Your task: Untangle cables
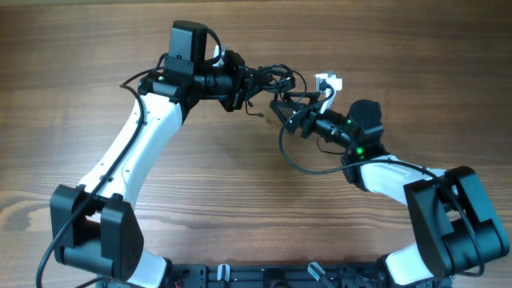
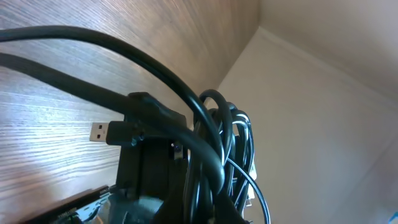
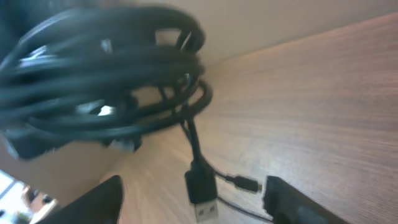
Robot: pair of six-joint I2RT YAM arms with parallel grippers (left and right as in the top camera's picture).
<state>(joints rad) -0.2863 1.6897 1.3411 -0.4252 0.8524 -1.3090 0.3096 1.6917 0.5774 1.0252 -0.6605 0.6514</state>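
Likely a robotics lab: a bare, light-brown wood-grain counter [image 1: 240,216] carries a white-and-black left robot arm [image 1: 144,144] and a matching right robot arm [image 1: 388,178], and meets a plain beige wall [image 2: 323,124].

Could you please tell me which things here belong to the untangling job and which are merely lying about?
Job: cable bundle; its dangling USB plug; a smaller plug end.
Lying about: small white piece beside the bundle, possibly attached, unclear; the wooden table.
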